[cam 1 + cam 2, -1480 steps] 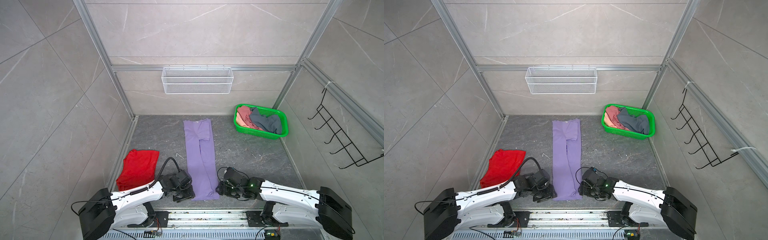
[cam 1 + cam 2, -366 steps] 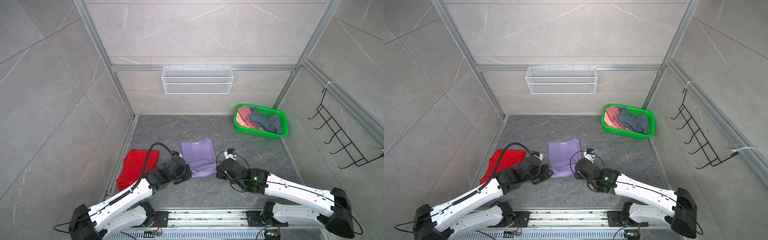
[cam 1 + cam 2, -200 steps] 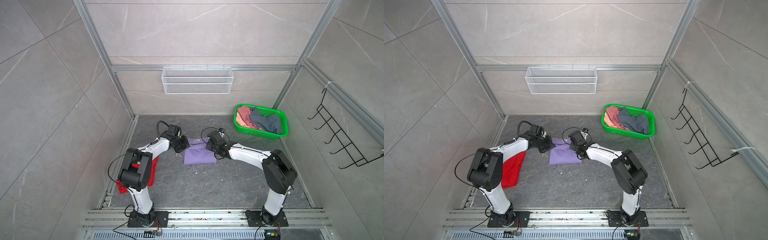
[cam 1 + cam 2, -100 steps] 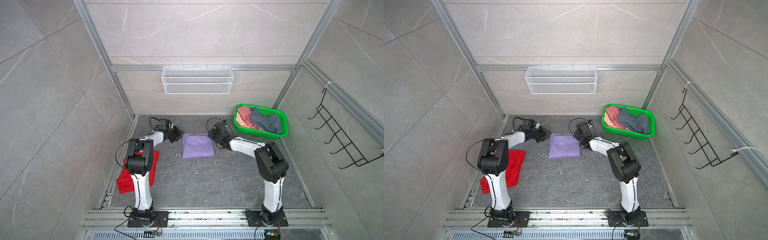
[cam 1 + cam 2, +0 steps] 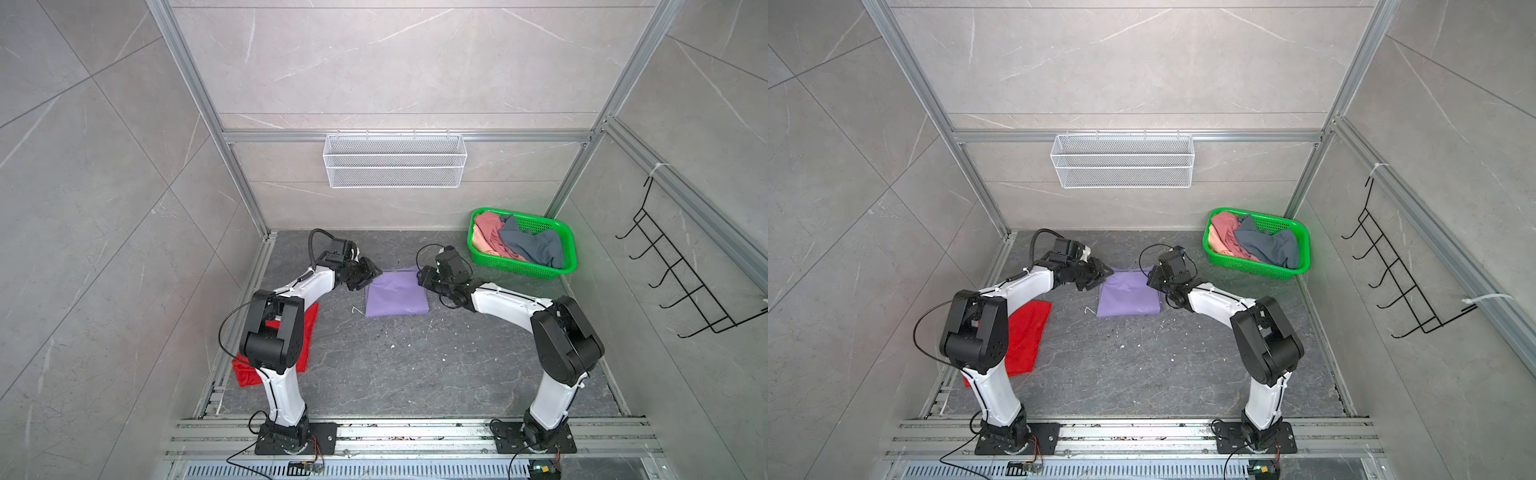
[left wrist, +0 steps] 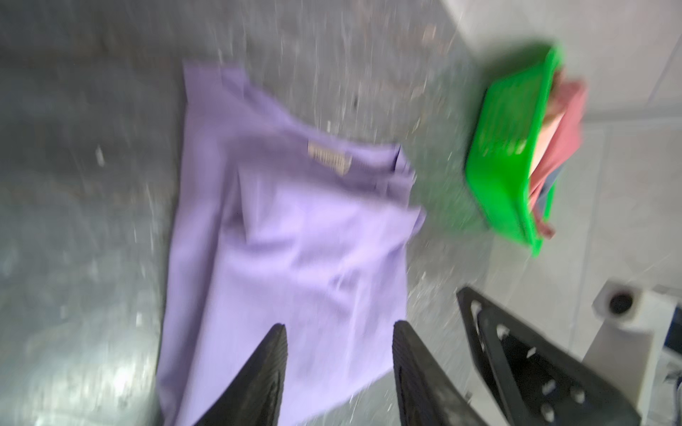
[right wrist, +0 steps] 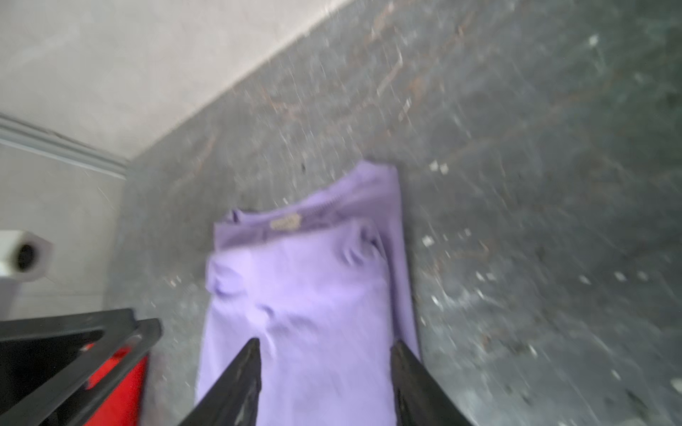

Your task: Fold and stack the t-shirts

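Both top views sit high at the front, gazing down and back over the dark grey stone-look floor (image 5: pixel 395 365) to the pale tiled rear wall (image 5: pixel 395 83). Wrist cameras ride close, from opposite sides, both on the folded lavender cotton pair of trousers (image 6: pixel 288 239). It's blurred, but apparently the cloth all four share.
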`<state>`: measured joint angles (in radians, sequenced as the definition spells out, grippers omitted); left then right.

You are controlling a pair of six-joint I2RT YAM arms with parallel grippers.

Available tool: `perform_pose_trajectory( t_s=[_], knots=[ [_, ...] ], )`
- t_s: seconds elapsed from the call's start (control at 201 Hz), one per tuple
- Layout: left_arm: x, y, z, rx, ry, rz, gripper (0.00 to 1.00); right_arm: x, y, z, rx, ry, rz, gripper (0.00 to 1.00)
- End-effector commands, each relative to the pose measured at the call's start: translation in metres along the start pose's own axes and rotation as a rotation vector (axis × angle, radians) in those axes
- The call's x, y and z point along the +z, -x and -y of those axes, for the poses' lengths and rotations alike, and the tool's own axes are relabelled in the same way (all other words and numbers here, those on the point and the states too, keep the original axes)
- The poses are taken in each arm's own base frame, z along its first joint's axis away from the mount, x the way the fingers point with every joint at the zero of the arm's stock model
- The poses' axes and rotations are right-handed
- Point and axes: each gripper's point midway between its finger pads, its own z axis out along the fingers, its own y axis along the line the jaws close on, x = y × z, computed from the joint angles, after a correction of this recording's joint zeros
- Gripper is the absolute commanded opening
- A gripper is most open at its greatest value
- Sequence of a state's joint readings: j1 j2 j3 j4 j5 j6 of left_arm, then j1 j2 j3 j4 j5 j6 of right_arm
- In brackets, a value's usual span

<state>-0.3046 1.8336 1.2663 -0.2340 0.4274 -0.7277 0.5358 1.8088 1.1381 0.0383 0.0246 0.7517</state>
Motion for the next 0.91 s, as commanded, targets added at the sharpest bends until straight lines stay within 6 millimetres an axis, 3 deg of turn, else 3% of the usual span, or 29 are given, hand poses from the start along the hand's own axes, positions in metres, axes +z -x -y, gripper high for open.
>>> perform_pose_trajectory(
  t_s=[0.0, 0.139, 0.264, 0.428, 0.508, 0.548, 0.597, 0.682, 0.747, 0.901],
  knots=[
    [-0.017, -0.024, -0.031, 0.071, 0.153, -0.005, 0.52, -0.014, -0.033, 0.012, -0.078, -0.029, -0.076, 0.67],
    [-0.013, -0.05, -0.04, 0.167, 0.194, -0.042, 0.57, -0.015, -0.06, 0.019, -0.09, 0.013, -0.106, 0.7],
    [-0.002, -0.058, -0.052, 0.188, 0.199, -0.054, 0.58, -0.01, -0.077, 0.018, -0.092, 0.072, -0.126, 0.7],
    [0.017, -0.067, -0.049, 0.175, 0.098, -0.079, 0.57, 0.003, -0.089, 0.014, -0.095, 0.121, -0.146, 0.66],
    [0.021, -0.072, -0.045, 0.173, 0.054, -0.088, 0.49, 0.006, -0.093, 0.011, -0.092, 0.143, -0.156, 0.54],
    [0.021, -0.074, -0.043, 0.172, 0.036, -0.094, 0.39, 0.007, -0.094, 0.011, -0.087, 0.139, -0.16, 0.44],
    [0.019, -0.079, -0.044, 0.167, 0.032, -0.105, 0.27, 0.005, -0.095, 0.011, -0.082, 0.136, -0.166, 0.25],
    [0.012, -0.089, -0.045, 0.157, 0.031, -0.113, 0.16, -0.002, -0.099, 0.012, -0.083, 0.128, -0.172, 0.1],
    [0.004, -0.1, -0.045, 0.139, 0.028, -0.115, 0.08, -0.013, -0.105, 0.013, -0.076, 0.126, -0.181, 0.08],
    [-0.025, -0.144, -0.044, 0.075, 0.015, -0.121, 0.1, -0.053, -0.138, 0.024, -0.076, 0.071, -0.238, 0.08]
  ],
)
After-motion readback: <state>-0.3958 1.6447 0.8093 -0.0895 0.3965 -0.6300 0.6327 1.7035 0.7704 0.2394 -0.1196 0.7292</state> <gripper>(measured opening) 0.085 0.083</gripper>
